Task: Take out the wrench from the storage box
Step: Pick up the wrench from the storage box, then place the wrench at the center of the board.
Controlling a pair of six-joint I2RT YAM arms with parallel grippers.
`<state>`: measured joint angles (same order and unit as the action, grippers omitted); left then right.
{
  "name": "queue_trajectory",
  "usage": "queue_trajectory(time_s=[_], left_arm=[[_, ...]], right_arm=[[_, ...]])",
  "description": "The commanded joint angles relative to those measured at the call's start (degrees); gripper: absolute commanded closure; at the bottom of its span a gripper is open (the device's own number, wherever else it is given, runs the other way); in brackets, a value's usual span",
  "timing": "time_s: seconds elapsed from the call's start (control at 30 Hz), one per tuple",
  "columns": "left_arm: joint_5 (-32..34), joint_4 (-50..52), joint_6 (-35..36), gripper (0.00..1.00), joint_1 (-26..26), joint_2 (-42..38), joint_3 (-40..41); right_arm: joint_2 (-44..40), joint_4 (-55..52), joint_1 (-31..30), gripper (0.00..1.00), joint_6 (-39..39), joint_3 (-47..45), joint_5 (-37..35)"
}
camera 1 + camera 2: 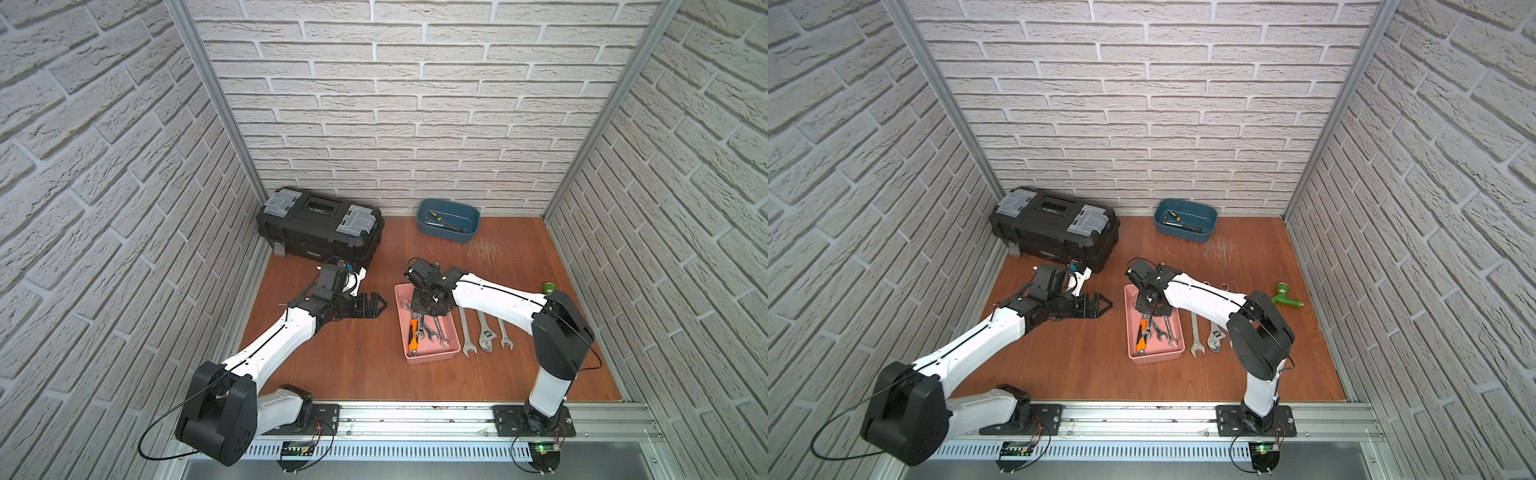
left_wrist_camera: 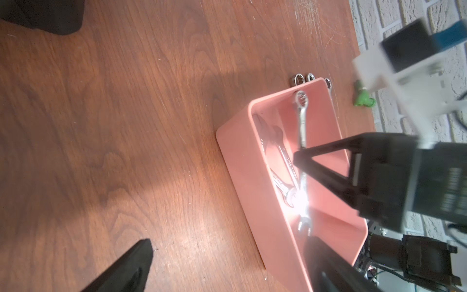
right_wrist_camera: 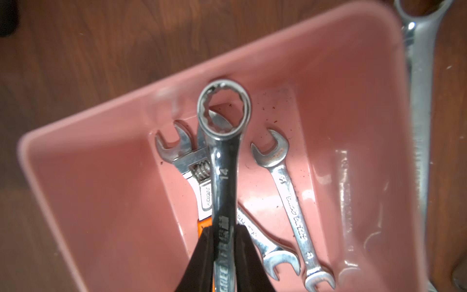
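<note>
While the right claw [image 3: 223, 242] is clamped on the shaft of a ring-ended wrench [image 3: 223, 161], that wrench hangs tilted over the pink box [image 1: 432, 358], ring end raised above the other tools lying inside. Left claw [image 1: 381, 311] stands wide, holding nothing, just left of the box. Three loose wrenches [image 1: 484, 328] lie on the surface [image 1: 353, 365] right of the box.

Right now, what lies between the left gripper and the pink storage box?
Nothing: only bare wooden table separates the open left gripper from the storage box, clear in both top views and the left wrist view.
</note>
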<state>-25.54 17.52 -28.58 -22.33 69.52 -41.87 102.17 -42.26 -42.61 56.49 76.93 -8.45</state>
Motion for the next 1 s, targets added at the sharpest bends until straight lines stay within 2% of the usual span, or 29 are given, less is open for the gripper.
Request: queue_trajectory(time_s=[0.0,0.2,0.4,0.67,0.97], left_arm=[[0.23,-1.96,0.63,0.02,-0.42,0.93,-1.59],[0.14,-2.14,0.61,0.02,-0.61,1.42,-2.26],[0.24,-2.07,0.80,0.02,-0.65,1.88,-2.81],[0.03,-1.70,1.46,0.02,-0.96,3.64,-4.28],[-0.56,-0.63,2.60,0.02,-1.10,6.25,-6.86]], right_arm=[[-4.54,-2.86,-0.28,0.98,-1.82,1.59,-3.42],[-10.15,-7.34,1.83,0.98,-7.29,1.77,-4.22],[-17.27,-12.21,7.41,0.98,-14.48,-2.59,-3.52],[-23.48,-14.99,20.37,0.98,-28.00,-10.06,-0.52],[-20.87,-12.07,35.71,0.98,-41.86,-16.81,1.78]])
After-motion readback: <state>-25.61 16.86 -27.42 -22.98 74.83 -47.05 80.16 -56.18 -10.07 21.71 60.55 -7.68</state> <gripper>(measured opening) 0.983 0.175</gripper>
